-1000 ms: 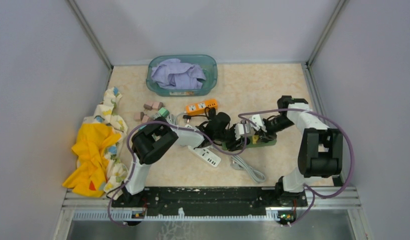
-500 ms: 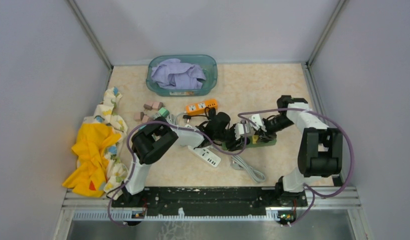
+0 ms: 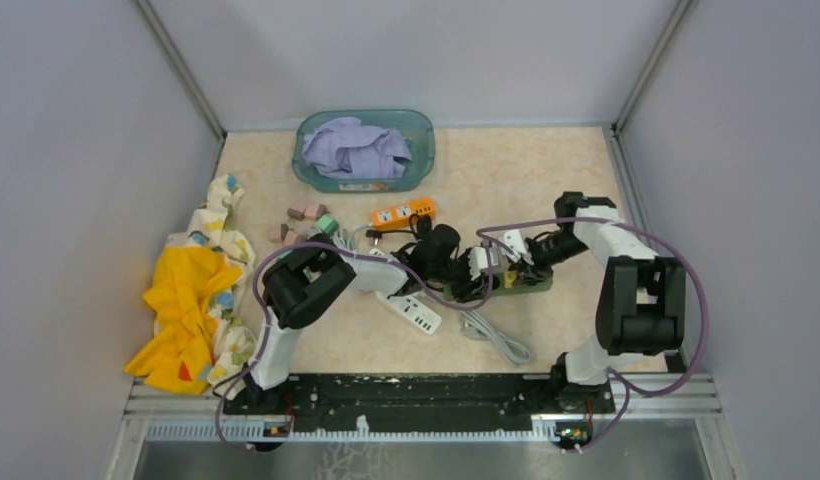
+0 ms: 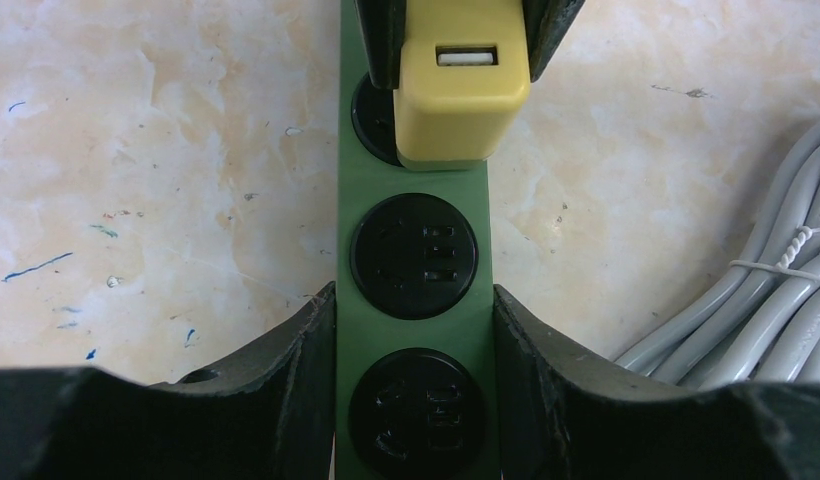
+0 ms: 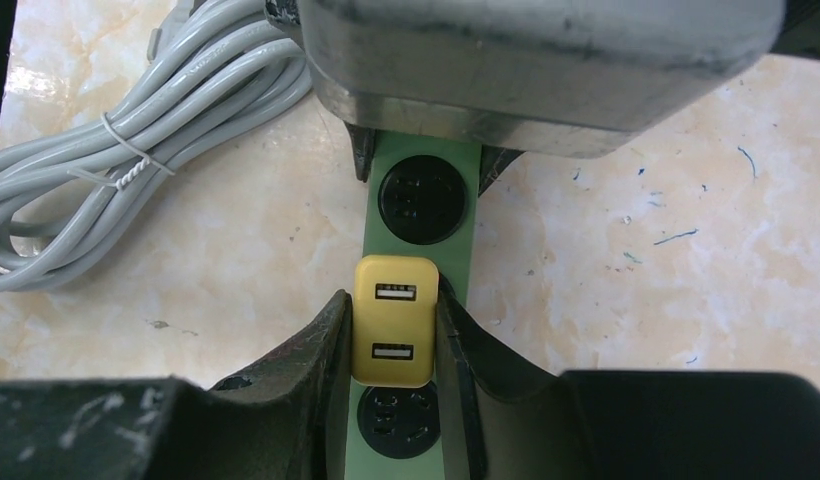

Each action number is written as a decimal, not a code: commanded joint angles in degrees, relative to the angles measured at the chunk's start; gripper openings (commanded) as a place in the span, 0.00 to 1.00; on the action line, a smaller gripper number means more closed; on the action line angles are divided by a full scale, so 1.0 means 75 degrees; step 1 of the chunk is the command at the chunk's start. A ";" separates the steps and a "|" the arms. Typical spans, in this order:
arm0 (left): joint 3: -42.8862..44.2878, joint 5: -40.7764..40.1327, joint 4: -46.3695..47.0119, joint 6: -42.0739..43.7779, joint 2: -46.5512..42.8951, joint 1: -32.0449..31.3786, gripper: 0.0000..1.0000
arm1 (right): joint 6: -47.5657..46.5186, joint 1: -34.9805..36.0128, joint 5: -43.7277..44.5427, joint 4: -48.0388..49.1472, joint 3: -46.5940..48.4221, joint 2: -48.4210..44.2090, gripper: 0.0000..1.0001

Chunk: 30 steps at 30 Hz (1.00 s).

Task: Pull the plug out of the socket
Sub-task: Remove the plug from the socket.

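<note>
You have 1 yellow plug (image 5: pixel 393 320) seated in the green power strip (image 4: pixel 416 180), clenched between the fingers of your right gripper (image 5: pixel 391 305). Your left gripper (image 4: pixel 414 300) grasps the strip itself, with 1 empty socket between it and the plug. In front of it lies 1 gray cable bundle (image 4: pixel 776 290). Beyond the left gripper, 1 orange strip (image 3: pixel 403 213) and 1 white strip (image 3: pixel 411 312) share the beige marbled surface (image 3: pixel 506 170), which is enclosed by gray walls (image 3: pixel 86 150).

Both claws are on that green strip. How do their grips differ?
The left gripper clamps the strip itself, by its sides; the right gripper clamps the yellow plug on it. The left gripper's jaws stand wider than the right gripper's. Both face each other along the same strip.
</note>
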 commanded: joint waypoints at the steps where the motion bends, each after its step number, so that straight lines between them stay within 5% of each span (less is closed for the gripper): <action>1: -0.0127 -0.0273 -0.0741 -0.0051 0.0286 0.0004 0.00 | 0.0183 0.0771 -0.2279 -0.0627 0.0122 -0.0407 0.00; 6: -0.0138 -0.0284 -0.0766 -0.0074 0.0298 0.0005 0.00 | 0.1059 0.0477 -0.2164 -0.0062 0.0089 -0.0425 0.00; 11: -0.0170 -0.0330 -0.0787 -0.0063 0.0283 0.0010 0.00 | 0.0517 -0.0083 -0.1962 -0.0371 -0.0040 -0.0209 0.00; 17: -0.0087 -0.0319 -0.0801 -0.0063 0.0314 0.0015 0.00 | -0.0269 0.0767 -0.1728 -0.0720 -0.0299 -0.0004 0.00; 22: 0.0009 -0.0308 -0.0837 -0.0090 0.0384 0.0010 0.00 | 0.1684 0.1239 -0.2670 0.0768 -0.0315 -0.0479 0.00; 26: -0.0038 -0.0346 -0.0814 -0.0075 0.0409 0.0009 0.00 | 0.3567 0.0760 -0.2639 0.2371 -0.0621 -0.1015 0.00; 30: -0.0167 -0.0372 -0.0771 -0.0043 0.0363 0.0015 0.00 | 0.1972 -0.0360 -0.2260 0.1172 -0.0531 -0.0719 0.00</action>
